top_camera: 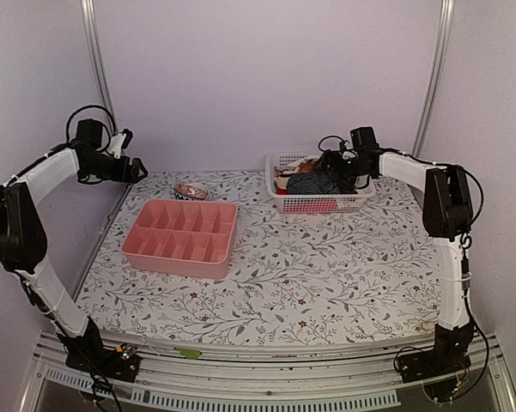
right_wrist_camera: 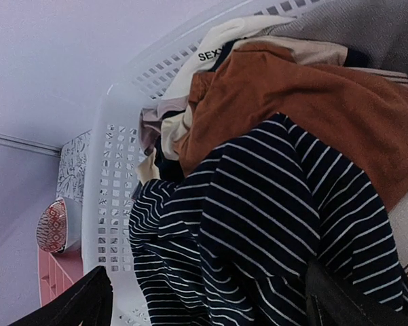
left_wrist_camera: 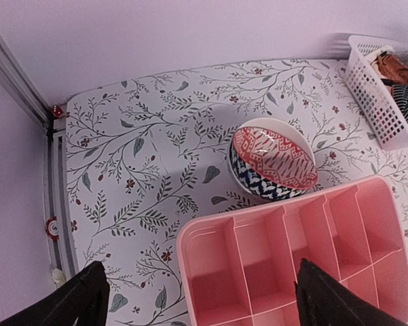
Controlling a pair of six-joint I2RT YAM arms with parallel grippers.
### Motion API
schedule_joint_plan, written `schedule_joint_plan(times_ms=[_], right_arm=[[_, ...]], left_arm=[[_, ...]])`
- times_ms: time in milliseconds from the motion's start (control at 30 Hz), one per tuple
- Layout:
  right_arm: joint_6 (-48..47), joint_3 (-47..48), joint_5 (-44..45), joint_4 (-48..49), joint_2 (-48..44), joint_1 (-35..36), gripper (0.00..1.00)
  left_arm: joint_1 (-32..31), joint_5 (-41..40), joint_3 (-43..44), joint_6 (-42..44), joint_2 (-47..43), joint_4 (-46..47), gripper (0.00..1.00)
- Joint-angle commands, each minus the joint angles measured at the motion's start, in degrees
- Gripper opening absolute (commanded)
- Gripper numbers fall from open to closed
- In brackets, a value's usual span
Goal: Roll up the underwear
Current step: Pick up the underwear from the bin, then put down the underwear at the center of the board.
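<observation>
Underwear (right_wrist_camera: 258,224) in basket (right_wrist_camera: 112,176), between right fingers (right_wrist_camera: 78,305)

Pink divided tray (top_camera: 173,263) sitting on floral-print bench (top_camera: 326,275), left of centre, compartments facing up. Small round red-and-navy patterned item (left_wrist_camera: 274,161) resting just behind tray's far edge. White perforated basket (top_camera: 322,204) standing at bench's far side, right of centre. Orange-brown garment (right_wrist_camera: 305,102) lying piled inside basket. Cream garment (right_wrist_camera: 244,28) with black lettering bunching beside it, near basket wall.
</observation>
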Motion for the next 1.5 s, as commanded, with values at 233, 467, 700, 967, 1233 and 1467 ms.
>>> schedule_joint_plan(times_ms=[233, 467, 700, 967, 1233, 1467], right_arm=[[2.09, 4.31, 3.02, -8.1, 5.21, 1.67, 0.59], [1.55, 6.39, 6.14, -9.1, -1.2, 1.48, 0.04], [0.09, 10.42, 2.36, -7.98, -7.08, 0.84, 0.0], [0.58, 10.58, -9.72, -1.64, -14.32, 1.25, 0.0], [7.81, 11.22, -22.11, 4.83, -19.77, 4.97, 0.0], [7.52, -25.72, -21.52, 5.16, -43.12, 0.06, 0.0]], left_arm=[[-2.43, -2.26, 3.66, -1.2, 2.57, -1.48, 0.96], [-3.14, -3.42, 5.42, -0.22, 3.4, -1.93, 0.96], [-3.48, -5.09, 6.83, 3.42, 1.79, -0.1, 0.96], [-5.85, -2.98, 6.87, 8.31, -1.32, 6.2, 0.96], [-10.46, 1.1, 8.15, 10.53, -0.72, 8.44, 0.96], [-13.14, 9.19, 8.89, 12.64, -0.36, 6.8, 0.96]])
